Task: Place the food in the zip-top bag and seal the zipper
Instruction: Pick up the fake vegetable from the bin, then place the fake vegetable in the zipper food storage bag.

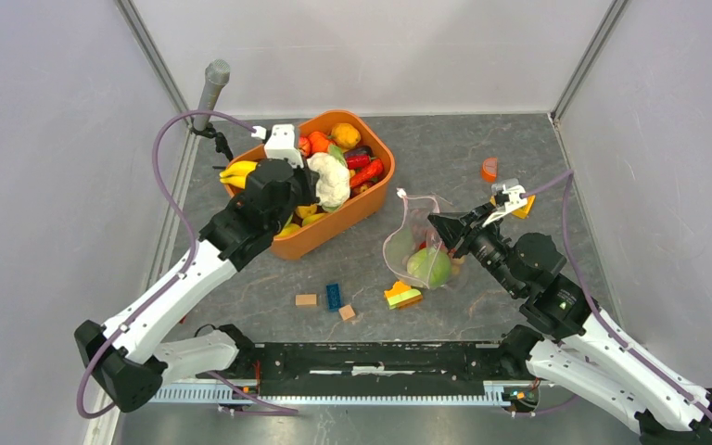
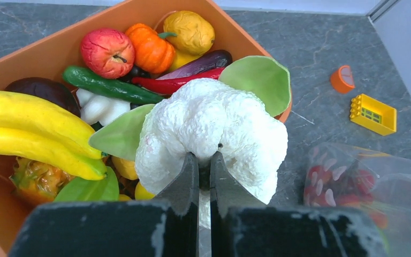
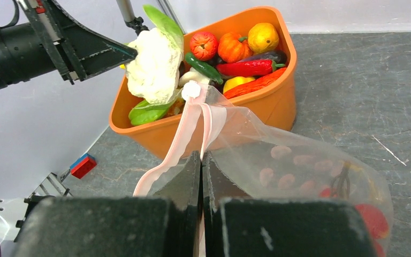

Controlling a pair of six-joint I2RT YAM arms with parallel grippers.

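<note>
- Left gripper (image 2: 204, 158) is nearly closed, its jaws pinching the pale underside of the cauliflower (image 2: 214, 123), which hangs over the tub (image 2: 27, 56) at the rim on the bag's side.
- Right gripper (image 3: 201, 158) is pinched shut on the zipper (image 3: 184, 134), holding up the mouth of the bag (image 3: 299, 160). The rest of the bag slumps on the counter (image 1: 482, 306) near the tub.
- Cauliflower: probably hollow toy plastic, so light and rigid. Its knobbly head gives friction (the smooth green leaves would not), and the stem end between the leaves looks the safest hold.
- Bag: thin, limp and slick film that folds in on itself. The stiffer pink strip is the sensible place to hold it, and the mouth looks narrow for so bulky a piece.
- Counts, task things: one cauliflower in hand, one bag, one zipper with one white slider (image 3: 191, 90).
- In the bag I make out one green cabbage (image 1: 429, 267) and something red (image 3: 372, 219); beyond that I cannot tell.
- In the tub: two bananas (image 2: 32, 128), one red fruit (image 2: 107, 52), one pumpkin (image 2: 151, 49), one cucumber (image 2: 109, 85), two chillies (image 2: 176, 84), with more hidden beneath.
- Loose on the counter: at least six block pieces, among them a blue (image 1: 334, 296) one, and one orange half-disc (image 1: 489, 169).
</note>
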